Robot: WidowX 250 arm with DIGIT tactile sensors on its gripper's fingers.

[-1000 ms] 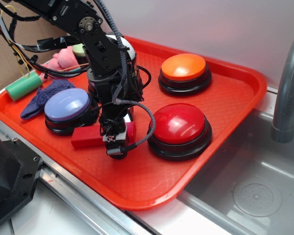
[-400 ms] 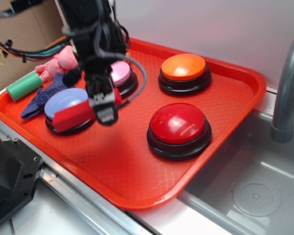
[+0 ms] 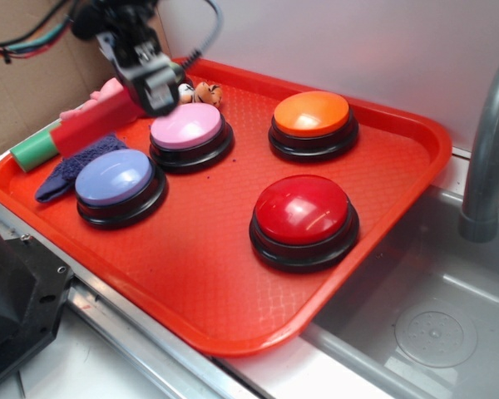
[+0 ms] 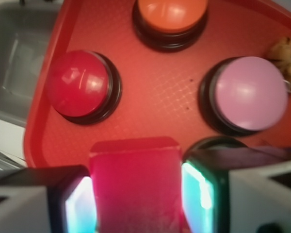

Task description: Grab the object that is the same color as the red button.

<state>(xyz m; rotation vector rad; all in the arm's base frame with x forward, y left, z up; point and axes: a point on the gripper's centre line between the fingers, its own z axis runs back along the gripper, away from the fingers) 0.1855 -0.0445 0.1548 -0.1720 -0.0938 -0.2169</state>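
The red block (image 3: 96, 125) hangs in the air over the tray's front left, tilted, with my gripper (image 3: 150, 87) shut on its upper end. In the wrist view the red block (image 4: 134, 187) fills the gap between both lit fingers, my gripper (image 4: 136, 201) clamped on its sides. The red button (image 3: 302, 210) with its black base sits on the tray at the front right, well away from the gripper; the wrist view shows the red button (image 4: 81, 85) at upper left.
On the red tray (image 3: 233, 307) sit an orange button (image 3: 312, 115), a pink button (image 3: 188, 127) and a lavender button (image 3: 113, 178). A green cylinder (image 3: 32, 150), purple cloth (image 3: 62, 170) and pink toy (image 3: 108, 90) lie at the left. A sink (image 3: 432, 324) and grey faucet (image 3: 489, 158) stand right.
The gripper rose from the tray floor with the red block in it, almost straight up, ending high over the tray's front left part.
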